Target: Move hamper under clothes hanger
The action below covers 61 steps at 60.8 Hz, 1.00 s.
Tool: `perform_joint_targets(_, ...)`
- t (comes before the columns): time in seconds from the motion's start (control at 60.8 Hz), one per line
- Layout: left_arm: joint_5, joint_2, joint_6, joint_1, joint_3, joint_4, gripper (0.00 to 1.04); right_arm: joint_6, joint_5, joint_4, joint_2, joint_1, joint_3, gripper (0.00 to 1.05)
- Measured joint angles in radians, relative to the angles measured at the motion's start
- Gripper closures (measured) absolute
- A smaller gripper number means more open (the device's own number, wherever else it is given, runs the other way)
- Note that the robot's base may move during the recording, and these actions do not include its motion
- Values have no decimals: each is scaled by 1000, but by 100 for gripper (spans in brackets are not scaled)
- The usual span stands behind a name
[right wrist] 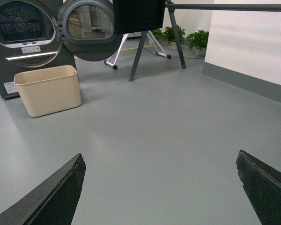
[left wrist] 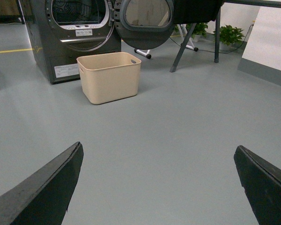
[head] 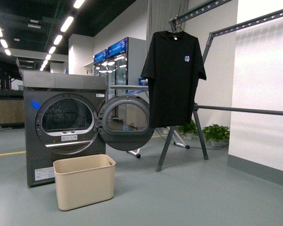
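Observation:
The beige hamper (head: pixel 84 181) stands on the grey floor just in front of the dryer, left of the clothes hanger (head: pixel 245 110). It also shows in both wrist views, hamper (left wrist: pixel 110 76) and hamper (right wrist: pixel 48 89). The dark grey clothes hanger carries a black T-shirt (head: pixel 173 78); its slanted legs (left wrist: pixel 182 42) and a horizontal bar (right wrist: pixel 225 7) appear in the wrist views. My left gripper (left wrist: pixel 157 154) and right gripper (right wrist: pixel 160 161) are both open, empty, and well short of the hamper. Neither arm shows in the front view.
A grey dryer (head: pixel 63 122) with its round door (head: pixel 127 122) swung open stands behind the hamper. Potted plants (head: pixel 216 133) sit by the white wall (head: pixel 269 84) on the right. Glass-door fridges (head: pixel 114 61) stand further back.

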<state>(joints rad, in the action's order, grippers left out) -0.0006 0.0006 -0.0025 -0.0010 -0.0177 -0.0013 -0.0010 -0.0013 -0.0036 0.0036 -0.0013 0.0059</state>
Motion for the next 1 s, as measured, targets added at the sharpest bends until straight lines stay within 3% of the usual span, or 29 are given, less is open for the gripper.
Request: perform_joint_targets(1.004, 0, 0, 0, 0, 0, 0, 7, 0, 0, 0, 0, 0, 0, 8)
